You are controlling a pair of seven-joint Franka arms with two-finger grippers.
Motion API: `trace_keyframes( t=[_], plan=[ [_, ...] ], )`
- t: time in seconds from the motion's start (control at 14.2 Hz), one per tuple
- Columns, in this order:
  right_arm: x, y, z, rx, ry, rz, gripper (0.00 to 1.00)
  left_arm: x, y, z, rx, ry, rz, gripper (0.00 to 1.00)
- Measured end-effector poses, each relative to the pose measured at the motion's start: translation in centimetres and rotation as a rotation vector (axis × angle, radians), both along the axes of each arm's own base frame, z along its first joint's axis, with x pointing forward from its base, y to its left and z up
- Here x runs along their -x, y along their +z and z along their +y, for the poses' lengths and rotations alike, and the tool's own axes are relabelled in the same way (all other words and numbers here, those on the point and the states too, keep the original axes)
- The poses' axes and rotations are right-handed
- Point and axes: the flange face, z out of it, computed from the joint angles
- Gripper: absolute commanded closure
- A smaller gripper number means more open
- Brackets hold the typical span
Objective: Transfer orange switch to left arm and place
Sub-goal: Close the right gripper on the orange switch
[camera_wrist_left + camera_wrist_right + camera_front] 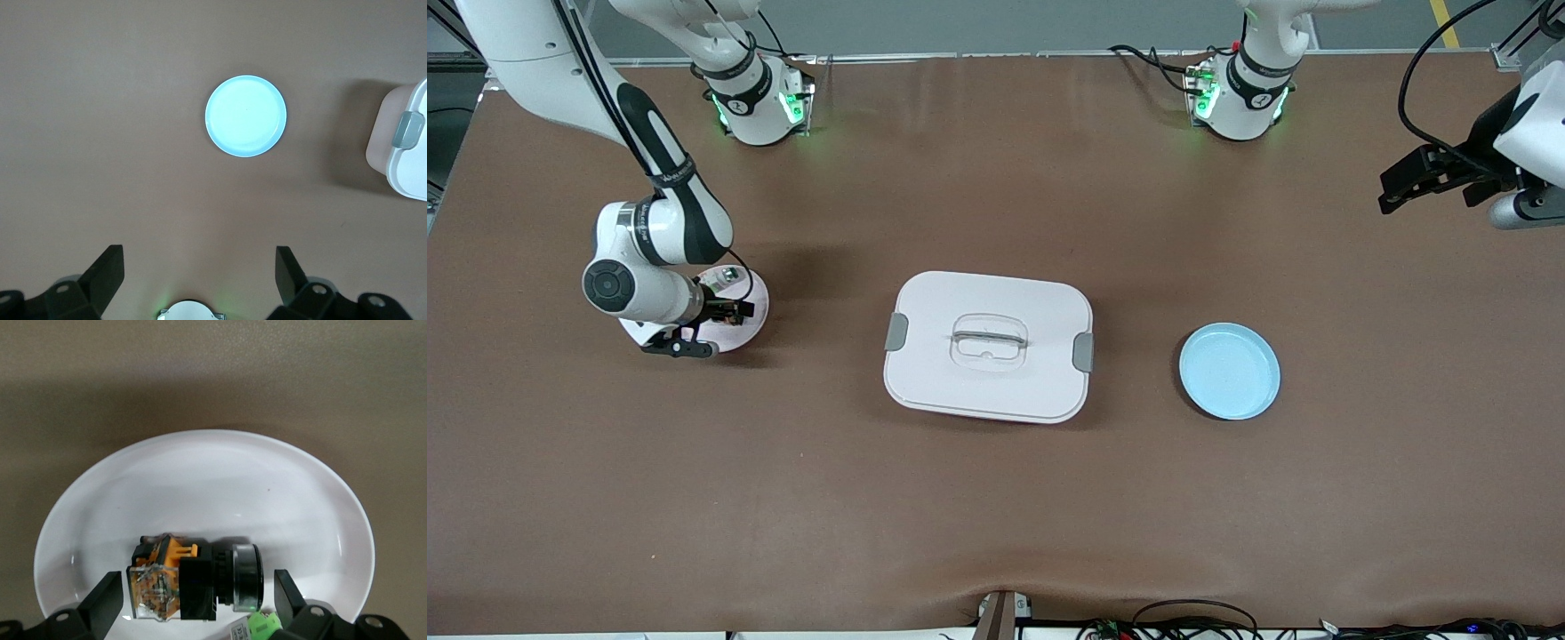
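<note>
Front view first: my right gripper (694, 331) is down low over the white plate (749, 331) at the right arm's end of the bench, and the box (988, 345) sits between that plate and the blue plate (1230, 371). Biggest worry for me is that box: if I carry straight toward the blue plate without lifting enough, I'd clip the lid or its handle. My left gripper (1427, 178) just waits up high, out past the blue plate from the box. Left wrist view: my jaws are spread wide with nothing in them, blue plate (245, 116) below, a corner of the box (403, 143) at the edge. Right wrist view: jaws wide apart either side of the orange switch (193, 578), which lies on its side in the white plate (213, 487), not gripped yet. It's an awkward lumpy shape, so I reckon an off-centre pinch could twist it or skid it across the plate, and there's a small green-and-clear part (257, 628) right beside it I could nudge or grab by mistake.
</note>
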Motion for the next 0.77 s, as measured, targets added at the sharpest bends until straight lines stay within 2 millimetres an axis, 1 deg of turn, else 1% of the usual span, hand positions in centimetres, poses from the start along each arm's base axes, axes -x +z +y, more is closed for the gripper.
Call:
trace_keyframes(
  t=[0.35,0.77],
  plan=[
    [0.02,-0.07,0.29,0.000,0.006,0.001,0.00,-0.14,0.06,0.07,0.001,0.001,-0.010,0.00],
    [0.00,-0.12,0.15,-0.007,0.040,0.002,0.00,-0.18,0.07,0.22,0.001,0.004,-0.012,0.00]
  ],
)
